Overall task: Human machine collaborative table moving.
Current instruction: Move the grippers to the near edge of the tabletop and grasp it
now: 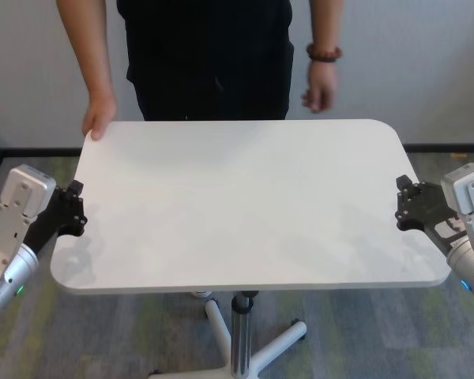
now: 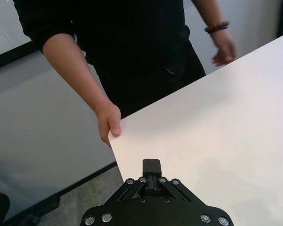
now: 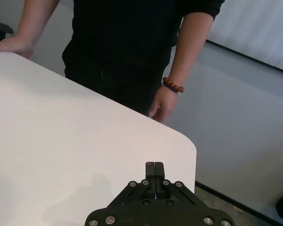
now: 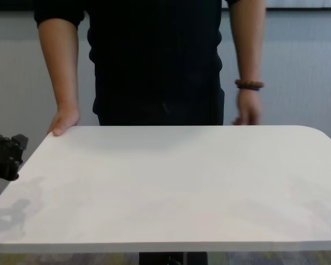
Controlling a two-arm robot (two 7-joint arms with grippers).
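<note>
The table (image 1: 245, 205) is a white rounded-corner top standing between me and the human (image 1: 209, 55), who is dressed in black at its far side. One of the human's hands (image 1: 99, 120) rests on the far left corner. The other hand, with a beaded bracelet (image 1: 324, 54), hangs free above the far right edge. My left gripper (image 1: 77, 212) is shut on nothing by the table's left edge; the left wrist view shows its closed fingers above the top. My right gripper (image 1: 403, 207) is shut on nothing near the right edge, its fingers above the tabletop.
A silver pole (image 1: 240, 332) carries the top on a white star base (image 1: 218, 320) with casters, on grey carpet. A light wall rises behind the human. A dark chair (image 3: 2, 29) stands far off by that wall.
</note>
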